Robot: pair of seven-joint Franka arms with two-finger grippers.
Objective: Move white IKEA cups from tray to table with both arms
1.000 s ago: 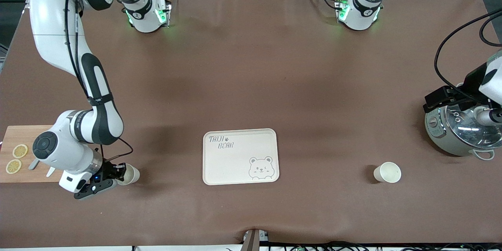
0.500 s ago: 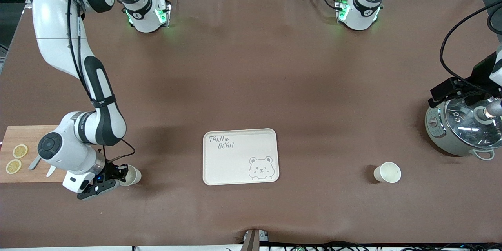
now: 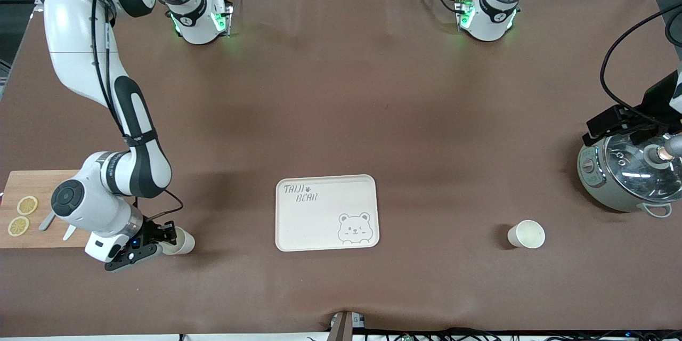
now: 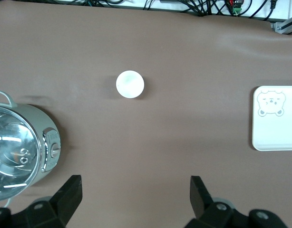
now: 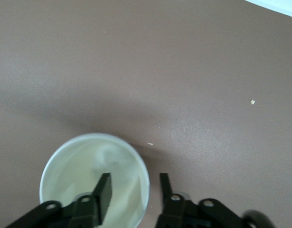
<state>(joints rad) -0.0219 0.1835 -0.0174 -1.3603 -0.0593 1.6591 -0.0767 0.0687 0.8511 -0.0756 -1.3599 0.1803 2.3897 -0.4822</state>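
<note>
One white cup (image 3: 182, 242) stands near the right arm's end of the table, beside the cutting board. My right gripper (image 3: 166, 233) is low at it, open, with one finger inside the cup (image 5: 84, 171) and the other finger (image 5: 166, 190) just outside its wall; both stand apart from the wall in the right wrist view (image 5: 134, 183). The second white cup (image 3: 526, 234) stands upright and alone toward the left arm's end; it also shows in the left wrist view (image 4: 130, 84). My left gripper (image 3: 620, 125) hangs open and empty (image 4: 136, 187) over the table by the pot.
The cream bear tray (image 3: 326, 192) lies between the two cups and shows in the left wrist view (image 4: 275, 137). A steel pot with a glass lid (image 3: 626, 181) stands at the left arm's end. A wooden cutting board (image 3: 37, 186) with lemon slices lies under the right arm.
My right gripper has been opening at the cup. My left gripper has risen a little beside the pot.
</note>
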